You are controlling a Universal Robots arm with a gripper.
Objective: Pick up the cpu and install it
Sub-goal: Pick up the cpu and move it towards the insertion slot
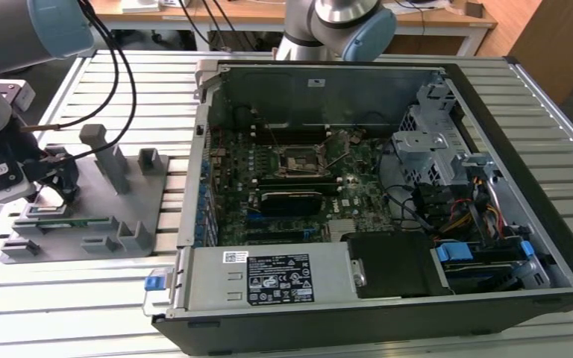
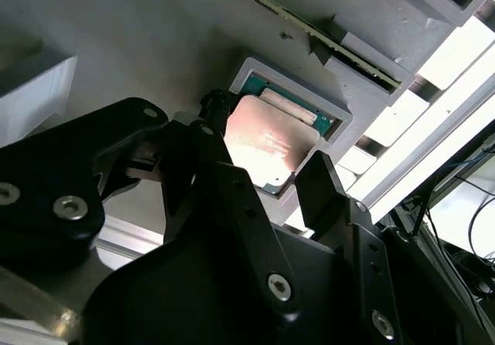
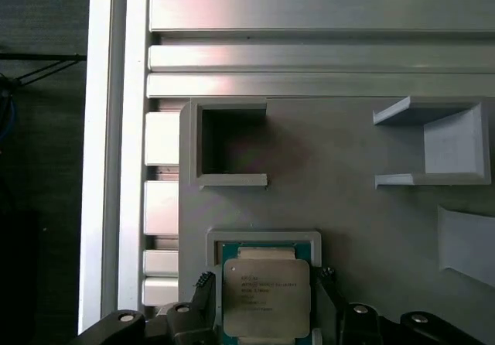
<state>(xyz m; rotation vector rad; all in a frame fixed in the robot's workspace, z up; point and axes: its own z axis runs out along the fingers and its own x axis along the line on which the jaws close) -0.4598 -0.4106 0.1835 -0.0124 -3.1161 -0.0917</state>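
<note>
The cpu is a flat square chip with a shiny silver top. It lies in a framed pocket of the grey fixture plate, and it catches the light in the second wrist view. My gripper hangs just over it, with one black finger on each side and a thin gap to the chip's edges. In the exterior view the gripper stands low over the fixture plate at that view's left. The black-framed motherboard socket sits inside the open computer case.
A narrow green memory stick lies in a slot of the fixture plate, beside grey posts and empty pockets. All of it rests on a ribbed aluminium table. A second robot arm stands behind the case.
</note>
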